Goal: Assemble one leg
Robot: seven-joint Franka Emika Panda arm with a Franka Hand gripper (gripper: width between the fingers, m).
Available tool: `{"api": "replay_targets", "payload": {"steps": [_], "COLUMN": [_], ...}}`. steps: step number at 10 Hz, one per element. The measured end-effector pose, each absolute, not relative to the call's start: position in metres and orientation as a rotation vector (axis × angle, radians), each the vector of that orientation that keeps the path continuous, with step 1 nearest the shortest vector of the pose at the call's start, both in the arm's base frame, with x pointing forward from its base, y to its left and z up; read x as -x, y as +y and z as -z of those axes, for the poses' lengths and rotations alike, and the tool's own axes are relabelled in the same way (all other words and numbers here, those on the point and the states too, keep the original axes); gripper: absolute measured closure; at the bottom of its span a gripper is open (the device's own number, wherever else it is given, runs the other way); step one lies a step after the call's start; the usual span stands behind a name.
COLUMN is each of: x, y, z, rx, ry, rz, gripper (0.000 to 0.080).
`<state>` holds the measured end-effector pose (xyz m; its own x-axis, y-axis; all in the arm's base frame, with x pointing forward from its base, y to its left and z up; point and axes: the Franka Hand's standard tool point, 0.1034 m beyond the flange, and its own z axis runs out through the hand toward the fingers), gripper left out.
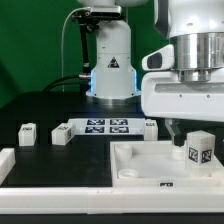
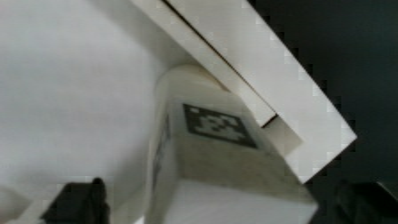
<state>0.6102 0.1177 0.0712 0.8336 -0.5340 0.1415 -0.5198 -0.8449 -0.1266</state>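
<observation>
**Bright whites, dark backdrop, soft close-up**

Even overhead light washes the white tray (image 1: pixel 140 165) almost featureless against the black table (image 1: pixel 40 110). A blue glow shows at the arm's base (image 1: pixel 110 75). The wrist view is blurred, the leg (image 2: pixel 222 150) soft-edged.

Tagged leg (image 2: pixel 222 150) seemingly against the tray (image 2: pixel 71 90)

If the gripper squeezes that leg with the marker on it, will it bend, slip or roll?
The leg is a blocky, solid-looking white piece, so it probably stays stiff. Its flat faces suggest it would slide rather than roll. The smooth plastic look hints it could slip in the gripper if held off-centre. It appears small beside the tray, so likely light.
</observation>
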Motion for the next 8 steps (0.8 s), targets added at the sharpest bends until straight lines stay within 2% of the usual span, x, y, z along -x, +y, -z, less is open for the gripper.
{"api": "replay_targets", "payload": {"steps": [8], "x": [-0.6097], "y": [0.1189], "z": [-0.0721], "rx": [3.128], "ry": [-0.424], "rz": [0.295], "gripper": [0.015]}}
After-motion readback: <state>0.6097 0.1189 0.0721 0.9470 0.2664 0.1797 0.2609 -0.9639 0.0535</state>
